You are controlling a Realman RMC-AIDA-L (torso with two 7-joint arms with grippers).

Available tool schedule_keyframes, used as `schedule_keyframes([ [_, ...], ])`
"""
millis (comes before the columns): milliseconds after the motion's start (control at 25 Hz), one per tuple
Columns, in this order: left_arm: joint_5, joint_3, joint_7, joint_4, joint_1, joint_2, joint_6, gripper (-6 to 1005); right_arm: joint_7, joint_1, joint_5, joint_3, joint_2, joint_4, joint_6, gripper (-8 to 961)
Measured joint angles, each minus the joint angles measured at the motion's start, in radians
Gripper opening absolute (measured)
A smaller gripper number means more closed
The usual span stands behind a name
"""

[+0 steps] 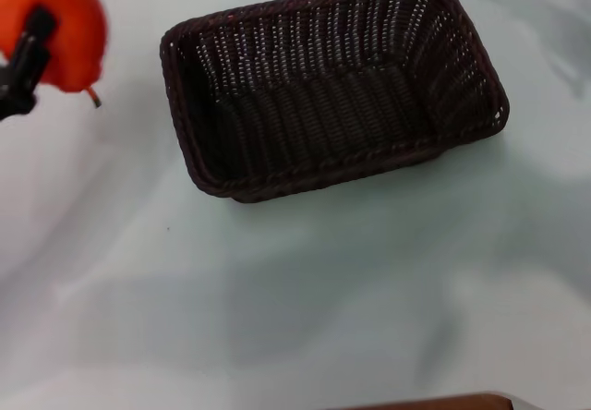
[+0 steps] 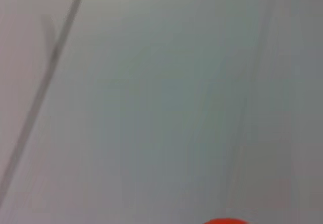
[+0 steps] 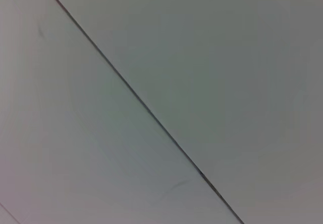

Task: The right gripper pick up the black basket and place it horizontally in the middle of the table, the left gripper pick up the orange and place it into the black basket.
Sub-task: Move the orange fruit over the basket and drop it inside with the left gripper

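Orange carried toward the basket
Left gripper jaws clamp the round orange-red fruit above the white tabletop, left of the empty dark woven basket, ready for dropping in.

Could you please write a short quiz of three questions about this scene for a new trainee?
1. True or false: the orange already lies inside the black basket.
2. Which gripper holds the orange?
A. right
B. left
C. neither
3. Fill in: the basket stands on the white ____.

Key:
1. False; it is held off to the basket's left, and the basket is empty.
2. B; the left gripper is shut on it.
3. table.
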Motion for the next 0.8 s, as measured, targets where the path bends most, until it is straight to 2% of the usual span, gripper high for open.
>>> schedule_keyframes([
  [120, 0.061, 0.013, 0.004, -0.065, -0.001, -0.048, -0.023, 357, -0.013, 0.000, 0.003, 0.001, -0.002, 0.006, -0.004, 778],
  [240, 0.116, 0.058, 0.008, -0.089, -0.024, -0.078, -0.015, 332, -0.025, -0.002, 0.004, 0.001, -0.002, 0.006, -0.005, 778],
  [360, 0.116, 0.164, 0.010, -0.059, -0.095, -0.079, 0.029, 309, -0.033, -0.007, 0.008, 0.001, -0.004, 0.006, -0.001, 778],
  [600, 0.093, 0.246, 0.013, 0.068, -0.237, -0.080, 0.133, 258, -0.069, -0.011, 0.029, 0.002, -0.006, 0.019, 0.003, 778],
  [680, 0.048, 0.263, 0.015, 0.108, -0.266, -0.080, 0.164, 319, -0.095, -0.012, 0.050, 0.003, -0.004, 0.032, 0.004, 778],
  [800, -0.012, 0.276, 0.031, 0.124, -0.270, -0.080, 0.179, 392, -0.123, -0.014, 0.076, 0.003, -0.003, 0.056, 0.004, 778],
])
